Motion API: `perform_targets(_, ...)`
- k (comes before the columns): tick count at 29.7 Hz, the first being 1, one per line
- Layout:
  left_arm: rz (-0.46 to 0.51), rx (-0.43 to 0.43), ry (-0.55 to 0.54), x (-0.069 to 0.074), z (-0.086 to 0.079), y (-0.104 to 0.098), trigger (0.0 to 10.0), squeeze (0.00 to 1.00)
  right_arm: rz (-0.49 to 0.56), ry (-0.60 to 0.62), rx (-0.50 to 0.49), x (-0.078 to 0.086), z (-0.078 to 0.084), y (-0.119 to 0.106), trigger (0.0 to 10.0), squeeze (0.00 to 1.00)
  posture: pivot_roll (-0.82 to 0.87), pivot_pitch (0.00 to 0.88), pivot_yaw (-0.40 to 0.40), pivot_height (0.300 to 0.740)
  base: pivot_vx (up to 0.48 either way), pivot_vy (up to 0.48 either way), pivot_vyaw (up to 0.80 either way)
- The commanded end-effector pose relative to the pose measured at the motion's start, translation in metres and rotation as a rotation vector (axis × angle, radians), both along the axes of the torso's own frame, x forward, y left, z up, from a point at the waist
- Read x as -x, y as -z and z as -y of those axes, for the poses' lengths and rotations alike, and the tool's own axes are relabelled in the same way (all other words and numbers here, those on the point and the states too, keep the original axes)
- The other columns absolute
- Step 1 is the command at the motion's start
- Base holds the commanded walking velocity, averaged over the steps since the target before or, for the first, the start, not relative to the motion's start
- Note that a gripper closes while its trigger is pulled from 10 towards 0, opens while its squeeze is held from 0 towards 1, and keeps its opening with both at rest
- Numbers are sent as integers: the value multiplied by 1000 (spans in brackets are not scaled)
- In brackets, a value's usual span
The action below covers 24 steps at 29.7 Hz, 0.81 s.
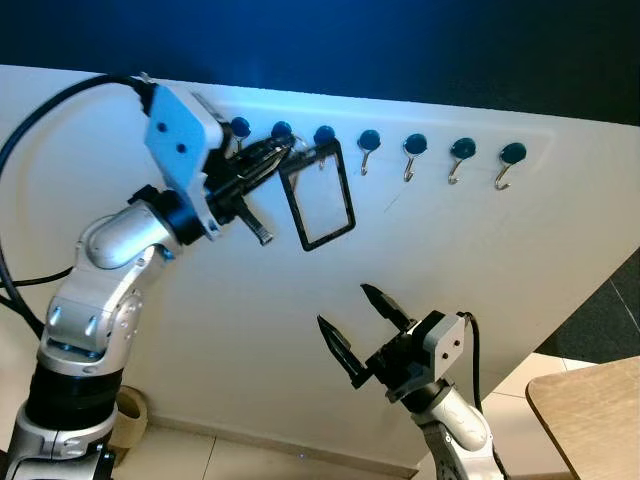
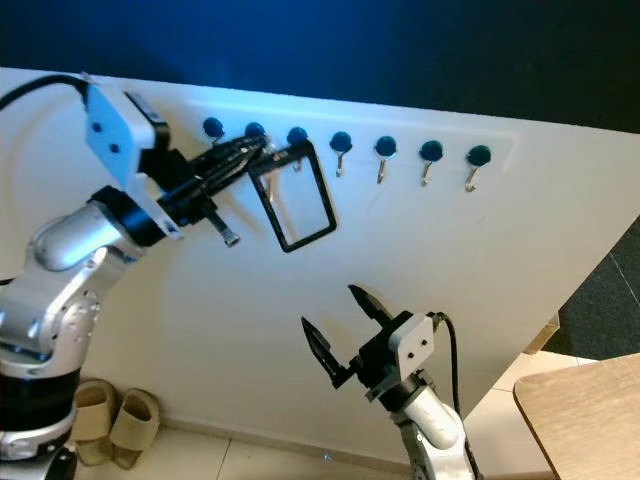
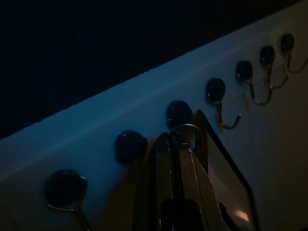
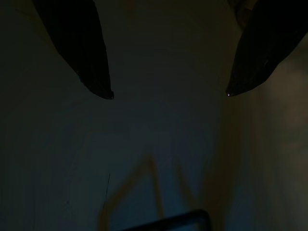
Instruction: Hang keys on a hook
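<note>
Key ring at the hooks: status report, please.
Left gripper shut on key ring, raised at third hook from robot's left. Black card holder dangles against wall. Right gripper open, idle below. Nothing blocking hook row.

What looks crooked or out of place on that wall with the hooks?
The black rectangular tag hangs tilted rather than plumb, because the left gripper is shut on its key ring up at the third hook from the left. The other hooks look evenly spaced and bare.
</note>
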<state>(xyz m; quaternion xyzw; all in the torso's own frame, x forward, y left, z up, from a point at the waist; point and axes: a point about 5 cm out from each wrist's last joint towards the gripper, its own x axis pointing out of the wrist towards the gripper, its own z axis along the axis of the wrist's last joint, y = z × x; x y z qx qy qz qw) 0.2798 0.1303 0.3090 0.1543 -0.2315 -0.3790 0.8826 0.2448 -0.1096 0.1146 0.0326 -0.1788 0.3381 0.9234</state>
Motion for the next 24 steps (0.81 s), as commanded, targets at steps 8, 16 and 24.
perform_targets(8, -32, -126, -15, 0, 2, 14, 10000, 0, 0, 1, -11, 1, 0, -2, 10000, 0, 41, 64, -21, 740, 0, 0, 0)
perform_targets(16, -26, -163, -77, -5, -7, 15, 10000, 0, -2, 0, -11, 1, 0, -3, 10000, 0, 43, 64, -23, 740, 0, 0, 0)
perform_targets(24, -33, -199, -49, -1, -11, 18, 10000, 0, -2, 1, -12, 1, 0, -3, 10000, 0, 42, 64, -21, 740, 0, 0, 0)
